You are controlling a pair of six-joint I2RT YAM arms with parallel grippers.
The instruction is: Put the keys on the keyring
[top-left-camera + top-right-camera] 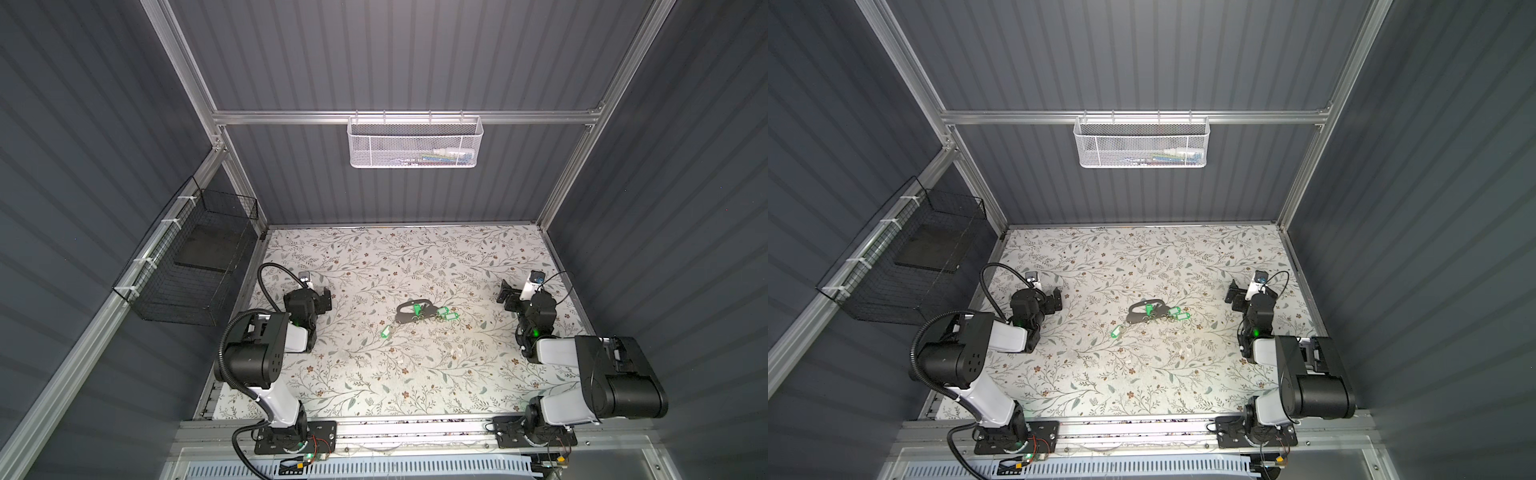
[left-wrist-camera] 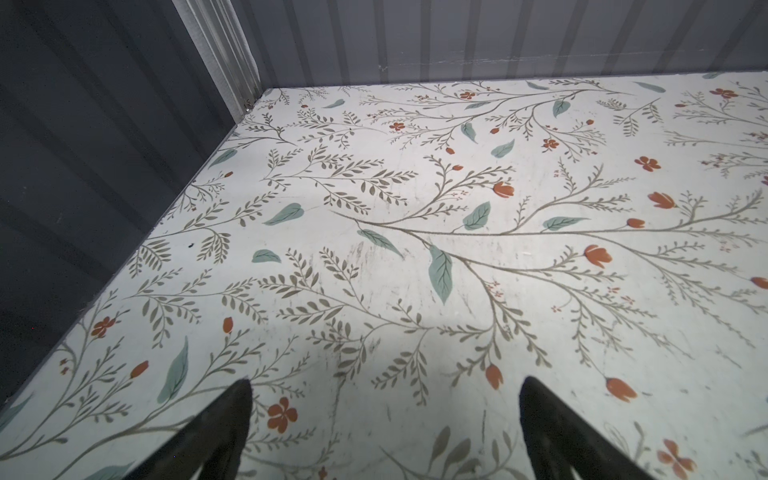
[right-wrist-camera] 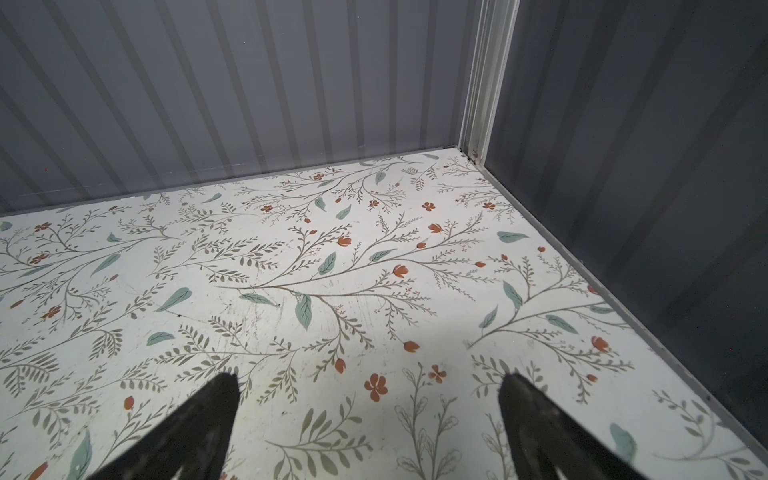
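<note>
In both top views the dark grey keyring (image 1: 404, 316) (image 1: 1136, 316) lies flat mid-table. One green key (image 1: 417, 309) (image 1: 1148, 309) rests across it. Two more keys (image 1: 446, 314) (image 1: 1178, 314) lie just right of it, and one key (image 1: 388, 331) (image 1: 1116, 331) lies apart at its front left. My left gripper (image 1: 322, 299) (image 1: 1057, 299) (image 2: 387, 380) is open and empty, well left of the keyring. The right gripper (image 1: 508, 297) (image 1: 1234, 297) (image 3: 369, 376) stands far to the right, open and empty too. Neither wrist view shows keys or keyring, only floral tabletop.
The floral table (image 1: 374, 374) is enclosed by grey ribbed walls. A white mesh basket (image 1: 415, 141) hangs on the back rail. On the left wall hangs a black wire basket (image 1: 195, 257). Both arm bases sit at the front edge.
</note>
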